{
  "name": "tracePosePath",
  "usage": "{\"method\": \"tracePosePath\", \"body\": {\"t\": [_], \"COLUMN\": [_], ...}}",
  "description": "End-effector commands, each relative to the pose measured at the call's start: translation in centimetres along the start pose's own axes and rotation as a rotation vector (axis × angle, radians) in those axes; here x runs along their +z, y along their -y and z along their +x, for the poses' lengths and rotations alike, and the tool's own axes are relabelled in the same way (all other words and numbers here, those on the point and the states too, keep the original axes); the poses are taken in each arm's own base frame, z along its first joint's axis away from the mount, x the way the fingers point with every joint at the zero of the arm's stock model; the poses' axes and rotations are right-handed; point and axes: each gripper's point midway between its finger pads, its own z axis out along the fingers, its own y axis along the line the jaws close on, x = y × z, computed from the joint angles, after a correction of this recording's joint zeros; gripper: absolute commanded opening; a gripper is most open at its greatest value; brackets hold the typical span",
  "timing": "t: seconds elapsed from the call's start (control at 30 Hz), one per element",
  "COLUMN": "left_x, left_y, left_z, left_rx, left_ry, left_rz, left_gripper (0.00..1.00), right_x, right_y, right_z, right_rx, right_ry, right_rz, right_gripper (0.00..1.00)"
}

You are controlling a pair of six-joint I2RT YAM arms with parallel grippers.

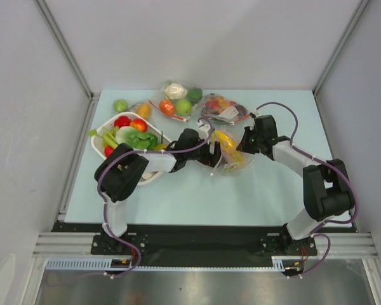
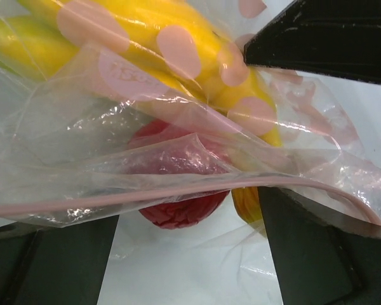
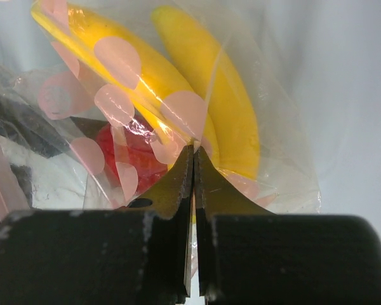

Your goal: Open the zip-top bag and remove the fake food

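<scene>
The zip-top bag lies mid-table, clear with pink dots. In the left wrist view its pinkish zip strip runs across just beyond my fingers. Inside are a yellow banana bunch, a small red piece and an orange-yellow fruit. My left gripper is at the bag's left end, open, with its fingers at the bag's mouth. My right gripper is shut on the bag's film at the right end, over the banana and the red piece. A leafy green lettuce lies in the basket.
The white basket at the left holds red peppers, a tomato and a leek. Behind are a clear bag with cauliflower and a clear bag with a white label. A green fruit and an orange one lie loose.
</scene>
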Motion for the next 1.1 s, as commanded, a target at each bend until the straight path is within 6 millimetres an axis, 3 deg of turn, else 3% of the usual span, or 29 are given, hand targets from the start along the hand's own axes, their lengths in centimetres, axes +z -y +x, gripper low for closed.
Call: {"method": "tracePosePath", "body": {"t": [0.0,0.1,0.13,0.3,0.5,0.63,1.07], "left_x": [0.7,1.3,1.6,1.4,-0.1,-1.5,-6.3], "left_y": [1.3,1.1,0.3,-0.2,-1.2,-0.8,2.0], "left_z": [-2.9,-2.9,-1.9,-0.7,1.3,1.4,-0.6], "left_rx": [0.036,0.047,0.041,0.104,0.105,0.106,0.096], "left_ry": [0.069,0.046,0.006,-0.06,-0.113,-0.098,-0.051], "left_rz": [0.022,0.001,-0.033,-0.103,-0.164,-0.166,-0.153], "left_gripper": [0.93,0.92,0.91,0.85,0.53,0.33,0.3], "right_x": [0.4,0.7,0.7,0.8,1.0,1.0,-0.2], "right_y": [2.3,2.0,1.8,1.6,1.7,2.5,5.5], "right_z": [10.2,10.6,10.6,10.8,10.8,10.8,9.7], "right_rx": [0.03,0.021,0.019,0.017,0.015,0.022,0.06], "right_ry": [-0.327,-0.34,-0.34,-0.344,-0.346,-0.345,-0.29], "right_rz": [0.098,0.09,0.088,0.08,0.082,0.102,0.162], "right_gripper": [0.0,0.0,0.0,0.0,0.0,0.0,0.0]}}
